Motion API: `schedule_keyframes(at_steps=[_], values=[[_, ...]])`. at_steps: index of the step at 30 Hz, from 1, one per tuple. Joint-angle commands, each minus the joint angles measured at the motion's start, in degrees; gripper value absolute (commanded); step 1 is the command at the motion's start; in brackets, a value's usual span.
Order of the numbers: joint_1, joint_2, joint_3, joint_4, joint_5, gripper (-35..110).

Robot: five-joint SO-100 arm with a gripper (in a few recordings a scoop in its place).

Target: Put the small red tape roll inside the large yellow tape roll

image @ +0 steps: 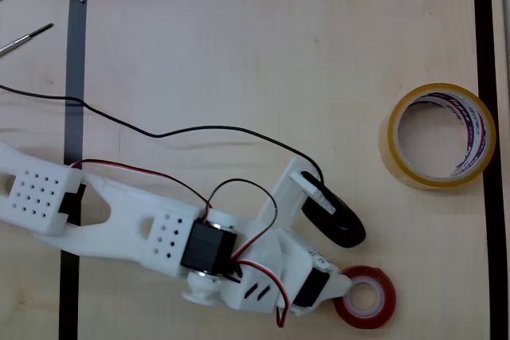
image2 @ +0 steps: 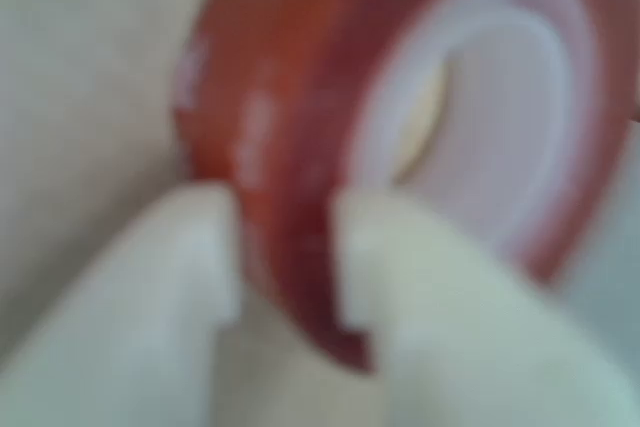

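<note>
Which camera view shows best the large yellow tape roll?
The overhead view: the large yellow tape roll lies whole near the table's right edge, its hole open. The wrist view is blurred, close on the small red tape roll between the gripper's fingers.

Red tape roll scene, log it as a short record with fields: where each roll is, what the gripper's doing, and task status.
red roll: small red tape roll, held by gripper, bottom right in overhead view
yellow roll: large yellow tape roll, right edge, apart from red roll
gripper: gripper fingers pinch the red roll across its flat faces
status: red roll not yet inside yellow
</note>
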Motion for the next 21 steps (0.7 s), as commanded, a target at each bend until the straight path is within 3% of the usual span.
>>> schedule_keyframes(at_steps=[1, 21], values=[[0.0, 3.52, -2.99, 6.86, 0.26, 0], [-4.75, 13.18, -3.43, 37.18, 0.7, 0]])
